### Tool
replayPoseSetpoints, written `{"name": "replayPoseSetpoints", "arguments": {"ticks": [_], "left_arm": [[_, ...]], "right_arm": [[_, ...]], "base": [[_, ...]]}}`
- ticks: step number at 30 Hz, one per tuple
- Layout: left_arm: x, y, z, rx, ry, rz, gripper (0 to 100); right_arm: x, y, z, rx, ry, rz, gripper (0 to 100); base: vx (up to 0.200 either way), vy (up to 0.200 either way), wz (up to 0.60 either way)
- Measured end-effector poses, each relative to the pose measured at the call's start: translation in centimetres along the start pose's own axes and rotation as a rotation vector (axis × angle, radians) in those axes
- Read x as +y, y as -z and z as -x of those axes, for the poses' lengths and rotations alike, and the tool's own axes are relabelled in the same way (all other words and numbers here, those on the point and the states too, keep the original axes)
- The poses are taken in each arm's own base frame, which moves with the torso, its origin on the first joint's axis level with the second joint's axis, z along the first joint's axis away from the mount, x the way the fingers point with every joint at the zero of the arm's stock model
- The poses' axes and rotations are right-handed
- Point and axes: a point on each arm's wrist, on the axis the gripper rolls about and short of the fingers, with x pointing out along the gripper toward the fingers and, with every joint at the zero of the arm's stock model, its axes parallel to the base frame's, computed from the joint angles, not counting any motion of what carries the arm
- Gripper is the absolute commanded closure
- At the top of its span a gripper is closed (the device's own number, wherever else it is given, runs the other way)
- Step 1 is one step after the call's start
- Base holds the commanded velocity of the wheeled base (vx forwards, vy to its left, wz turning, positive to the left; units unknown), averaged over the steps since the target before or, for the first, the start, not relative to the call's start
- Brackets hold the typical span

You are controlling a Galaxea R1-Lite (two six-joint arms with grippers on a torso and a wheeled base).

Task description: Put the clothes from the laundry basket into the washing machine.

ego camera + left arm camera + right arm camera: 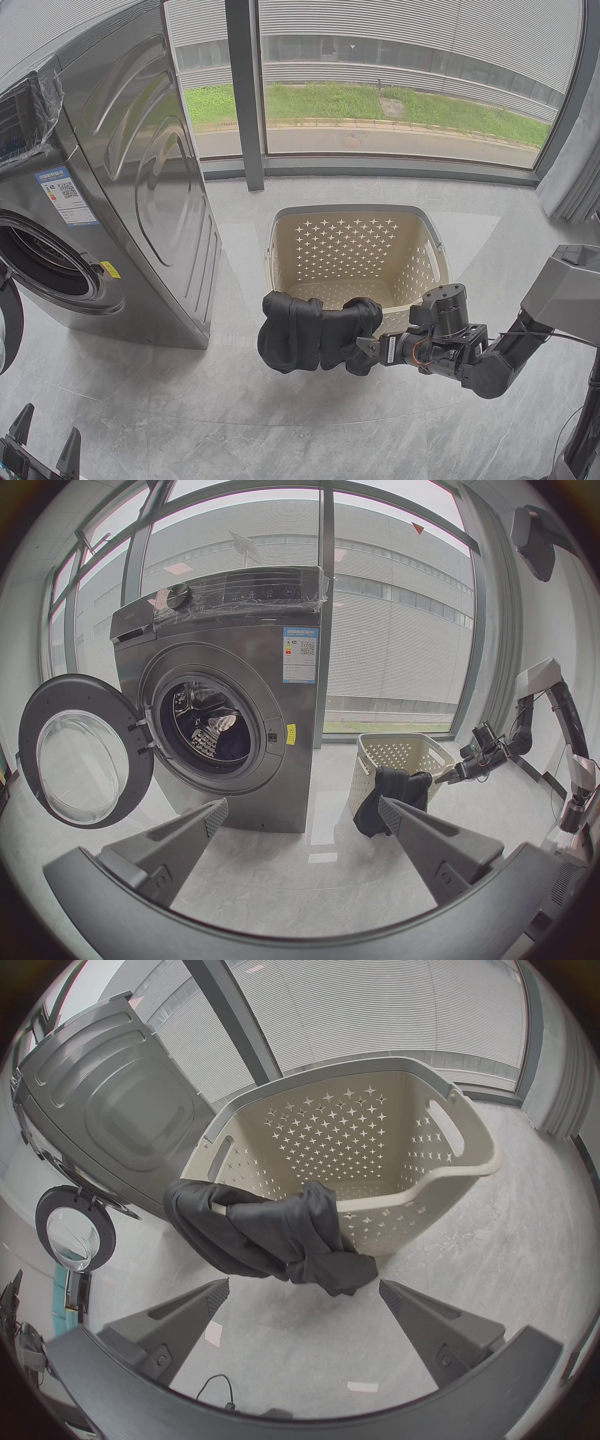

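Note:
A black garment (312,334) hangs draped over the near rim of the cream laundry basket (356,209), which looks otherwise empty. My right gripper (364,345) is open at the garment's right end; the right wrist view has the cloth (281,1235) just beyond its spread fingertips (215,1288), over the basket rim (437,1175). The grey washing machine (125,187) stands to the left with its round door (81,755) swung open, and something dark lies in the drum (228,742). My left gripper (47,431) is open and low at the near left, facing the machine.
Bare grey tiled floor (281,406) lies between basket and machine. A window wall with a dark pillar (247,94) runs behind the basket. A grey curtain (575,169) hangs at the far right. A cable (215,1388) trails on the floor beneath the right arm.

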Motion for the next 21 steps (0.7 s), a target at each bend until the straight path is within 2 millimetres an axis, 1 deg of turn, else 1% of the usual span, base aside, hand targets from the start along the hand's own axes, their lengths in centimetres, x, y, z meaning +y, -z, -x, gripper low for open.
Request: {"name": "replayPoseSetpoints", "arguments": {"ticks": [4, 12, 21], "left_arm": [[0.0, 0.0, 0.0, 0.000, 0.000, 0.002, 0], [0.0, 0.0, 0.0, 0.000, 0.000, 0.002, 0], [0.0, 0.0, 0.0, 0.000, 0.000, 0.004, 0]], "right_arm": [[0.4, 0.0, -1.4, -0.025, -0.013, 0.001, 0], [0.8, 0.5, -3.9, -0.023, -0.014, -0.027, 0], [0.7, 0.9, -6.1, -0.021, -0.005, -0.035, 0]], "base": [[0.000, 0.000, 0.00], [0.000, 0.000, 0.00], [0.000, 0.000, 0.00]]}}
